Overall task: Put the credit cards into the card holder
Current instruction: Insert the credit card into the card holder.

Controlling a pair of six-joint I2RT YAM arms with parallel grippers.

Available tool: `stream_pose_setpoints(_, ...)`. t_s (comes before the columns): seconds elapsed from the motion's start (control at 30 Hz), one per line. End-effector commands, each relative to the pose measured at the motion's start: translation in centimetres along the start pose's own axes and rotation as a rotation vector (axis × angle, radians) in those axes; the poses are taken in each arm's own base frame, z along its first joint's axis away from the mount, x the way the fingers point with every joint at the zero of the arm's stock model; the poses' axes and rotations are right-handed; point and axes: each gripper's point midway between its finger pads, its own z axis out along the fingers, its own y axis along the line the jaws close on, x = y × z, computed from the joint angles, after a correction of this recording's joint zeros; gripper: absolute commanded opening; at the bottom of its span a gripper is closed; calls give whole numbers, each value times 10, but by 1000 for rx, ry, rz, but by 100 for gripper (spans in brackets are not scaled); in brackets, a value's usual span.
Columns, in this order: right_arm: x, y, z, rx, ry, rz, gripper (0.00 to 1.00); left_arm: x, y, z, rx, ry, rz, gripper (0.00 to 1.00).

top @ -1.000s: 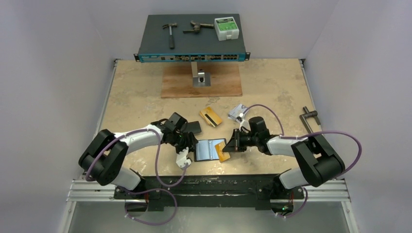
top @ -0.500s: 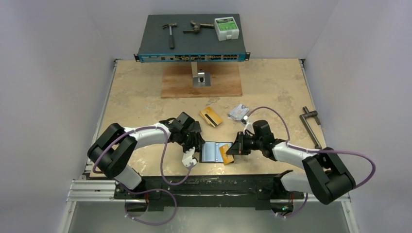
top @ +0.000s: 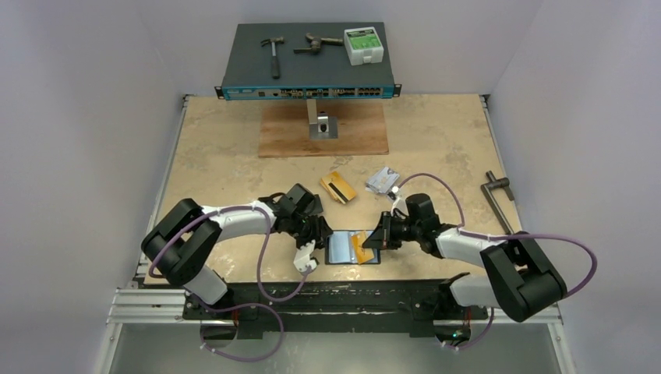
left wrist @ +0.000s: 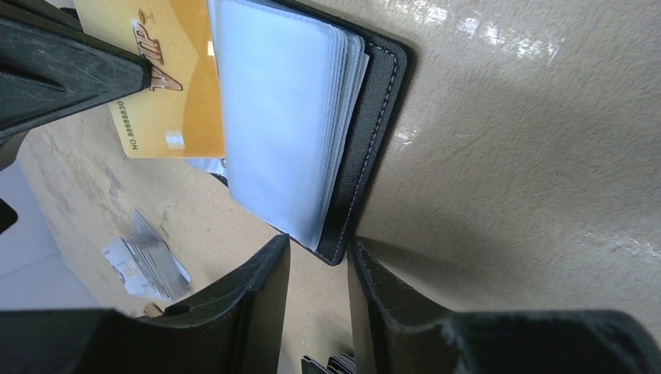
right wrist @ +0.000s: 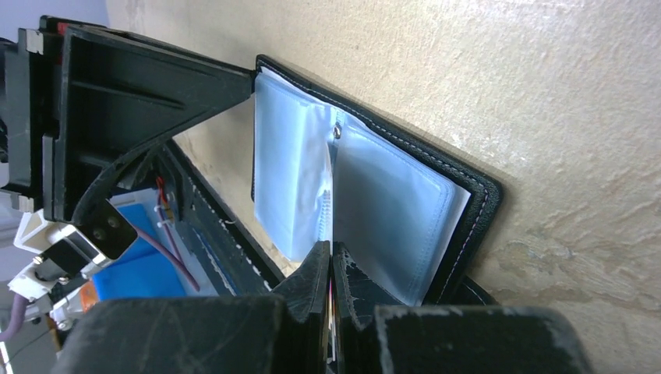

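The black card holder [top: 343, 248] lies open near the front edge, its clear pockets [left wrist: 281, 117] facing up. My left gripper [top: 318, 234] is at its left end. Both fingertips [left wrist: 269, 257] touch the holder's corner [left wrist: 341, 248], pinching it with a narrow gap. My right gripper [top: 374, 240] is shut on a gold-orange credit card [top: 360, 241], whose thin edge shows between the fingers [right wrist: 330, 308]. That card [left wrist: 164, 86] is held above the open pockets. More gold cards [top: 337, 187] and some silver-grey cards [top: 382, 181] lie on the table behind.
A network switch [top: 308, 78] at the back carries a hammer, a clamp and a green-white box. In front of it lies a wooden board [top: 323, 132] with a metal bracket. A metal handle [top: 497, 193] lies at the right edge.
My left gripper moved right to the holder's left end and its jaws narrowed onto the corner. The holder and the right gripper with the gold card shifted slightly right.
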Motion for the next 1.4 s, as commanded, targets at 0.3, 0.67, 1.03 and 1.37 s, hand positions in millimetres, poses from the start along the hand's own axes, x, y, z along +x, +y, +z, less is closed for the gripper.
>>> stream_pose_setpoints(0.3, -4, 15, -1, -93, -30, -16, 0, -22, 21, -9, -102, -10, 374, 38)
stream_pose_setpoints(0.67, -2, 18, 0, -128, -26, -13, 0, -29, 15, -8, -100, -23, 384, 38)
stream_pose_setpoints(1.03, -1, 13, 6, -124, -12, 0, 0, -37, 23, 1, -119, -56, 414, 37)
stream_pose_setpoints(1.37, -5, 12, 12, -134, -14, 12, 0, -37, 14, 9, -80, -71, 405, 36)
